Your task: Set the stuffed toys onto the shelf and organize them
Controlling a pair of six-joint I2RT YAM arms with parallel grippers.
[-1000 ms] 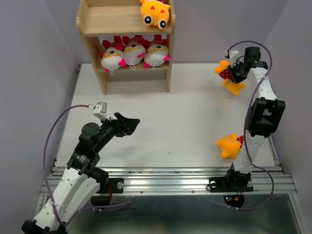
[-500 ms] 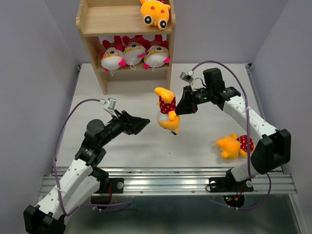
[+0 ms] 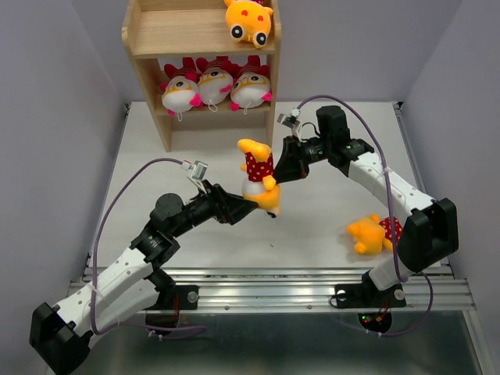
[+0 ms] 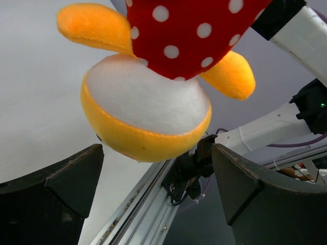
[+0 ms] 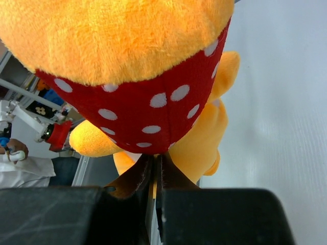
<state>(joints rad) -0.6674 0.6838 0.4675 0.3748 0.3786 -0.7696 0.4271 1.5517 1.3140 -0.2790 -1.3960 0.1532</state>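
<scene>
My right gripper point(image 3: 283, 168) is shut on an orange-yellow stuffed toy point(image 3: 259, 178) with a red dotted body and holds it head down above the middle of the table. In the right wrist view the shut jaws point(image 5: 156, 166) pinch the toy's red fabric point(image 5: 148, 112). My left gripper point(image 3: 248, 205) is open just left of the toy's head. In the left wrist view the head point(image 4: 148, 117) hangs between and just beyond my open fingers point(image 4: 56, 178). The wooden shelf point(image 3: 144, 47) holds three white-faced toys point(image 3: 215, 84) on its lower tier and one orange toy point(image 3: 250, 19) on top.
Another orange toy point(image 3: 373, 233) lies on the table point(image 3: 156, 148) at the front right, beside the right arm's base. A metal rail point(image 3: 266, 285) runs along the table's near edge. Grey walls close in the left, right and back.
My right gripper has carried the orange toy well to the left and toward the table's near edge. My left gripper has reached forward and right until its open jaws sit just left of the toy's head.
</scene>
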